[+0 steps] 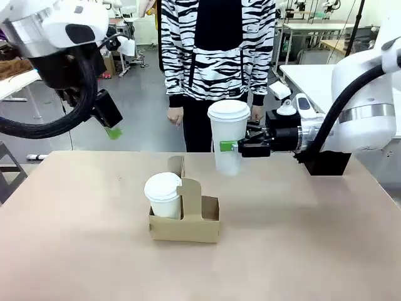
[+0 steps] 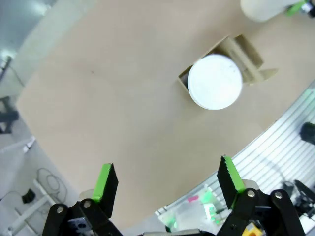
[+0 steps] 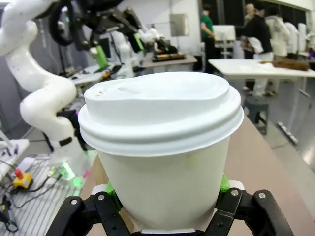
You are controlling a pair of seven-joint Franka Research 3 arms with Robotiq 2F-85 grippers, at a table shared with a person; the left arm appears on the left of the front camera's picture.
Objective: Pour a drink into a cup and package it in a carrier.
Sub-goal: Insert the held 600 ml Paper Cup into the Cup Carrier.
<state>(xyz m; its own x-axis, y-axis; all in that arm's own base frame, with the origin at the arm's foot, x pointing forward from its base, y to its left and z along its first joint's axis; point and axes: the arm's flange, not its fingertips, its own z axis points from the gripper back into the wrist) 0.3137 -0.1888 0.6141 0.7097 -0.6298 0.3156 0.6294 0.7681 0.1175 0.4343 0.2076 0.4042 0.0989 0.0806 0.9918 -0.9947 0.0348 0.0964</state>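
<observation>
The carrier point(image 1: 185, 221) is placed at the table point(image 1: 301, 251) middle, with one cup point(image 1: 163, 194) in its left hole. A second cup point(image 1: 229, 137) is held above the table, right of and beyond the carrier.

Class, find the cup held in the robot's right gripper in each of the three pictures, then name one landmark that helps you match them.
Front view: held cup in mid-air, centre right, above the table.
Left wrist view: its base at the top right corner.
Right wrist view: large, centre, lid facing us.
Shared landmark: the cardboard carrier, in the front and left wrist views.
</observation>
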